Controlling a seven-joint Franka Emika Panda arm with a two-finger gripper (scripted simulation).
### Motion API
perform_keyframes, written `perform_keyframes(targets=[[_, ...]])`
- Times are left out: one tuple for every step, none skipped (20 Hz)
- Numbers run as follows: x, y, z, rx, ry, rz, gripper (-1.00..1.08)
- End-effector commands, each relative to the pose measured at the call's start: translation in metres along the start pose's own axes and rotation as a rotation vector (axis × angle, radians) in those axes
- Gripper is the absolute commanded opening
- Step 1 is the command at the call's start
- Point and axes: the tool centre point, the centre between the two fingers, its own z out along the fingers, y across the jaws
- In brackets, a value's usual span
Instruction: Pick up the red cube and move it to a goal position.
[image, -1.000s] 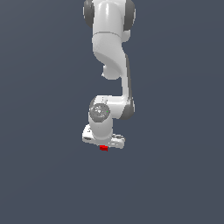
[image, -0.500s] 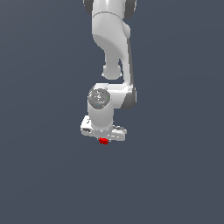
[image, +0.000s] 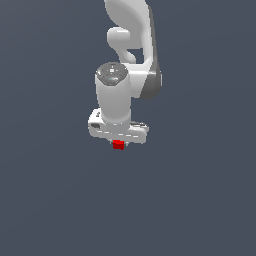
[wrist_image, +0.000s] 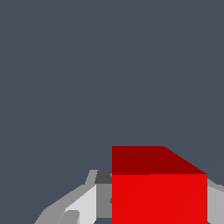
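The red cube (image: 118, 145) is a tiny bright red block that pokes out just under my white gripper (image: 119, 142) in the exterior view. The gripper is shut on it and holds it in the air above the plain dark grey ground. In the wrist view the red cube (wrist_image: 157, 188) fills much of the near edge, with the grey fingers (wrist_image: 87, 197) pressed against its sides. The fingertips themselves are mostly hidden behind the hand in the exterior view.
The white arm (image: 130, 55) rises from the gripper to the top of the exterior view. Around it there is only uniform dark grey ground (image: 200, 200) with no other objects in view.
The arm has lifted the gripper and the red cube upward in the exterior view. The cube stays held.
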Motion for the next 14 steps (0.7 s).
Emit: perform_keyframes(targets=[[-0.006, 0.000, -0.022, 0.000, 0.000, 0.000, -1.00], [-0.007, 0.000, -0.030, 0.000, 0.000, 0.000, -1.00], [-0.009, 0.000, -0.037, 0.000, 0.000, 0.000, -1.00], [-0.011, 0.000, -0.044, 0.000, 0.000, 0.000, -1.00], [-0.012, 0.000, -0.050, 0.000, 0.000, 0.000, -1.00], [-0.013, 0.000, -0.055, 0.000, 0.000, 0.000, -1.00], [-0.014, 0.000, -0.060, 0.000, 0.000, 0.000, -1.00], [-0.015, 0.000, -0.065, 0.000, 0.000, 0.000, -1.00], [-0.015, 0.000, -0.069, 0.000, 0.000, 0.000, -1.00], [-0.016, 0.000, -0.072, 0.000, 0.000, 0.000, -1.00], [-0.016, 0.000, -0.074, 0.000, 0.000, 0.000, -1.00], [-0.017, 0.000, -0.076, 0.000, 0.000, 0.000, -1.00], [-0.017, 0.000, -0.077, 0.000, 0.000, 0.000, -1.00], [-0.017, 0.000, -0.077, 0.000, 0.000, 0.000, -1.00]])
